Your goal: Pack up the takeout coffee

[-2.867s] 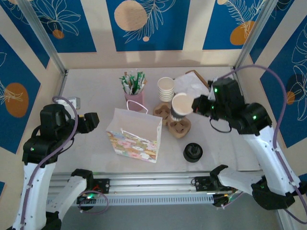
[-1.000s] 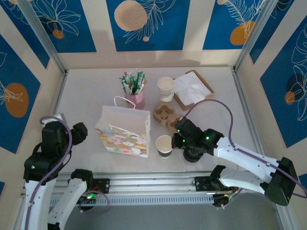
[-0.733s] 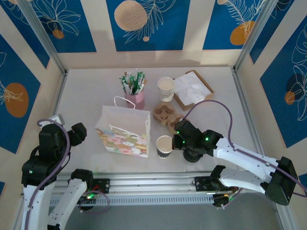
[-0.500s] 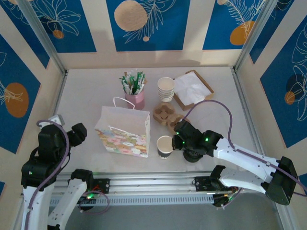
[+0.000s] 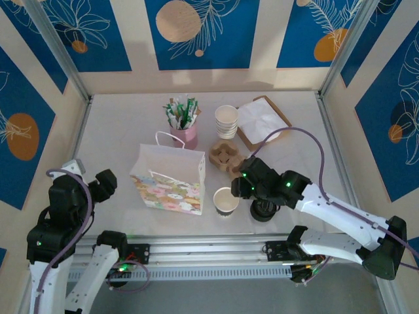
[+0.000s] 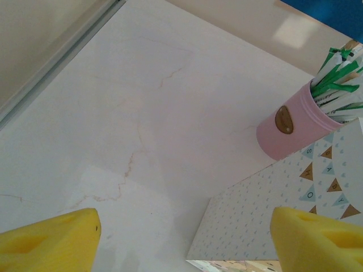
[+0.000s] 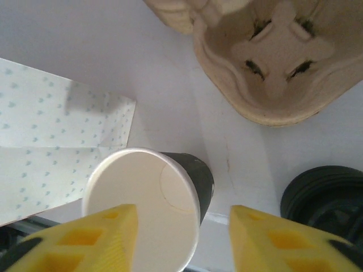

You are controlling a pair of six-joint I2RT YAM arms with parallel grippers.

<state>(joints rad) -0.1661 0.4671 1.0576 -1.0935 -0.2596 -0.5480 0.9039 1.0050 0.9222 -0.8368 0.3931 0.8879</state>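
The takeout coffee (image 5: 226, 201) stands upright on the table just right of the bag, a cream cup with a dark outside and no lid on it. From the right wrist I look into its empty mouth (image 7: 142, 198). My right gripper (image 5: 239, 190) hovers over it, open (image 7: 184, 229), its left finger over the cup's rim and its right finger clear of the wall. A low black lid (image 5: 263, 209) lies to the right of the cup (image 7: 326, 195). The patterned paper bag (image 5: 171, 176) stands upright. My left gripper (image 5: 105, 183) is open and empty (image 6: 184, 238), left of the bag (image 6: 283, 209).
Cardboard cup carriers (image 5: 226, 157) lie behind the cup (image 7: 272, 56). A pink holder of green sticks (image 5: 183, 127) stands behind the bag (image 6: 292, 122). A stack of lidless cups (image 5: 226, 121) and a napkin box (image 5: 262, 121) sit at the back right. Bare tabletop spreads left of the bag.
My right gripper has opened and let go of the cup, which stays standing beside the bag. The left arm has drifted slightly toward the near left.
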